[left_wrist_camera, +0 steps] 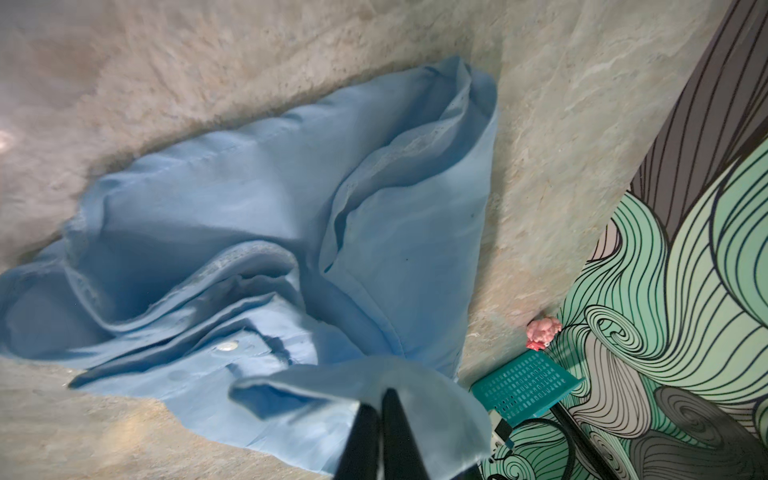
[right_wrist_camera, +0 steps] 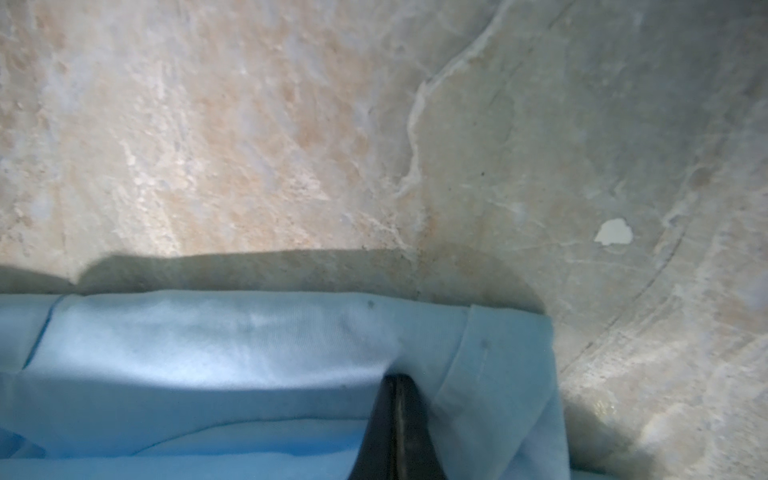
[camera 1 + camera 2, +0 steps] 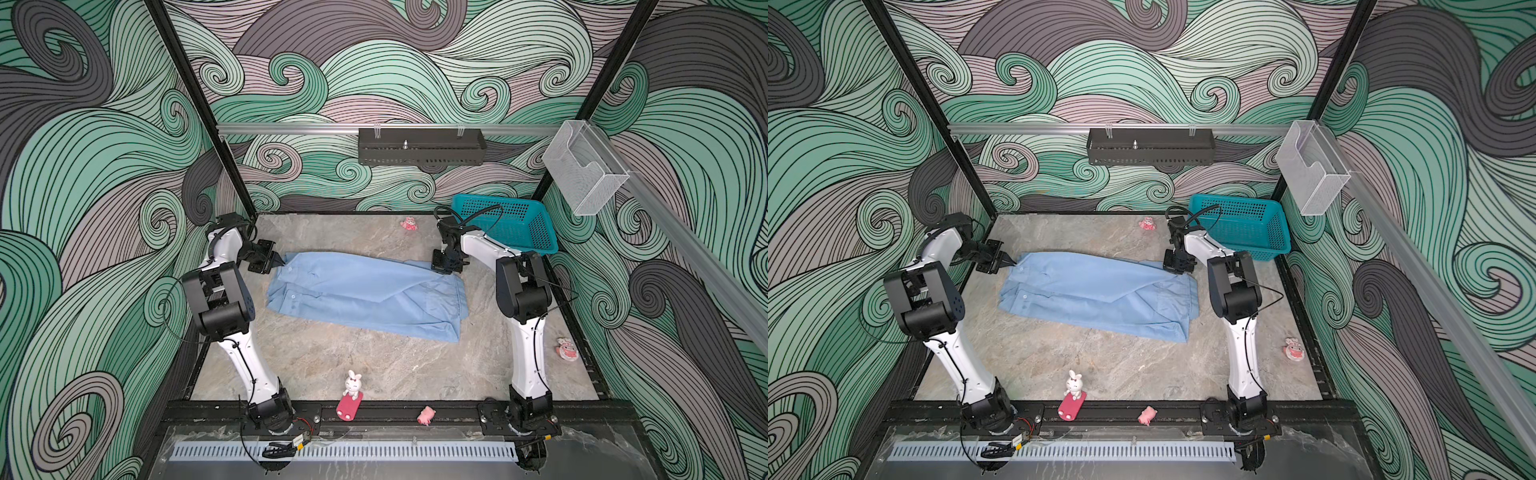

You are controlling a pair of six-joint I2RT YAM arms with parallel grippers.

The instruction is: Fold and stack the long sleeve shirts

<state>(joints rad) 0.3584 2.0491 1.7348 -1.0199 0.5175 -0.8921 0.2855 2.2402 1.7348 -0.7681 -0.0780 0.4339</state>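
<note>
Right tool [image 3: 445, 269] pinches the shirt [image 3: 365, 297] at its 2 o'clock corner; left tool [image 3: 281, 262] at 10 o'clock touches cloth, grip unclear. Shirt lies in the middle of the counter [image 3: 374, 365]; one side letting go early may skew the fold.

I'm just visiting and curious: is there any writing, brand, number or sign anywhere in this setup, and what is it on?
No text can be read in any view.
light blue shirt: no label or print showing.
teal basket: plain, no writing.
round pink toy: some markings, too small to read.
red base under the rabbit figure: pale marks, too small to read.
</note>
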